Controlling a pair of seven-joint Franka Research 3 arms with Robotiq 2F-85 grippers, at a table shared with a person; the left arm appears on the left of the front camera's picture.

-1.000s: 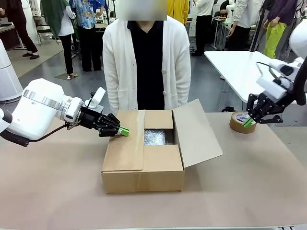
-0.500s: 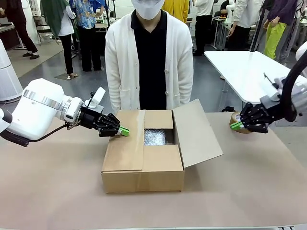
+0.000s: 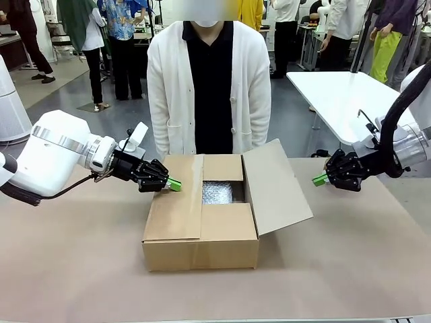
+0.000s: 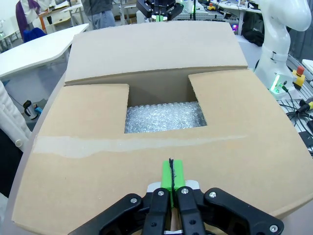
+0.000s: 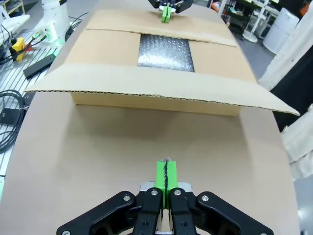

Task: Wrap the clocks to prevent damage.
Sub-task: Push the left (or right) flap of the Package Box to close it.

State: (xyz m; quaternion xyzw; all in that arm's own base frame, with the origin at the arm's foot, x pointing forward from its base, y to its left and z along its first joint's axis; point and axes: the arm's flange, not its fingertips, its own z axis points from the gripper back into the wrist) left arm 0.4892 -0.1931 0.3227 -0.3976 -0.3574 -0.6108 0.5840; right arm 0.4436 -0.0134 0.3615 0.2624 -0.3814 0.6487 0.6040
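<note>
An open cardboard box [image 3: 202,245] stands mid-table, and bubble wrap [image 3: 217,192] shows through the gap in its top. The clocks are hidden. My left gripper [image 3: 175,184] is shut with nothing in it, its green tips resting on the folded-down left flap [image 3: 176,202]. In the left wrist view those shut fingertips [image 4: 171,174] lie on the flap, just short of the bubble wrap [image 4: 164,116]. My right gripper [image 3: 318,180] is shut and empty, hovering just right of the raised right flap [image 3: 276,185]. In the right wrist view it [image 5: 166,174] points at that flap [image 5: 156,90] across bare table.
A person in a white cardigan [image 3: 209,87] stands at the far edge right behind the box, hands out of sight. A white table [image 3: 343,94] stands at the back right. Brown tabletop [image 3: 350,256] lies free in front of and beside the box.
My right gripper has swung left, away from the tape roll at the right edge and toward the box's raised flap. The left gripper and the box have stayed put.
</note>
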